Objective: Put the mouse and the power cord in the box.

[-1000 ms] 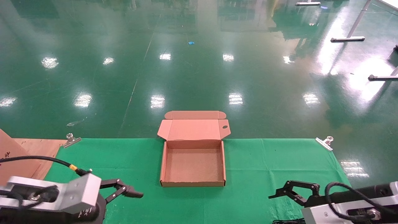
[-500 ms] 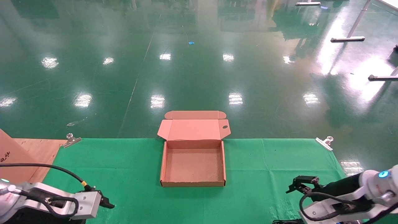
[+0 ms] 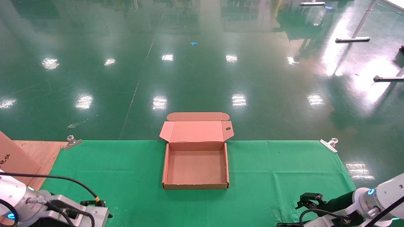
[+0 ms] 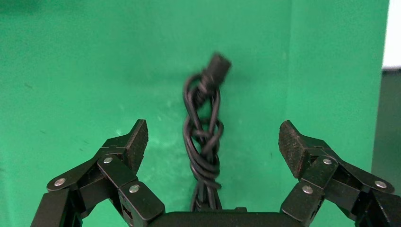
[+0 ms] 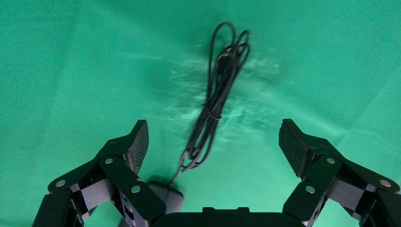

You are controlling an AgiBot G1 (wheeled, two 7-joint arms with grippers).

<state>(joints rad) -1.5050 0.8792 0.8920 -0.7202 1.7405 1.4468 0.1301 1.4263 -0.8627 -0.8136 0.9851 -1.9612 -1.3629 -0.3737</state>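
The brown cardboard box (image 3: 195, 186) lies open and empty mid-table, its lid (image 3: 197, 130) folded back. In the left wrist view the power cord (image 4: 204, 142) lies bunched on the green cloth, its plug end (image 4: 218, 64) farthest from the camera. My left gripper (image 4: 213, 137) hangs open over it, one finger on each side, not touching. In the right wrist view the mouse (image 5: 168, 196) lies partly hidden behind one finger, its thin cable (image 5: 217, 101) bundled beyond it. My right gripper (image 5: 213, 137) (image 3: 308, 200) is open above the cable.
Metal clips (image 3: 72, 142) (image 3: 329, 144) pin the green cloth (image 3: 271, 167) at the table's far corners. A brown board (image 3: 19, 157) lies at the far left. A black cable (image 3: 288, 224) shows at the near edge by the right arm.
Both arms have drawn back towards the table's near edge and dropped lower, left and right of the box. The box has not moved.
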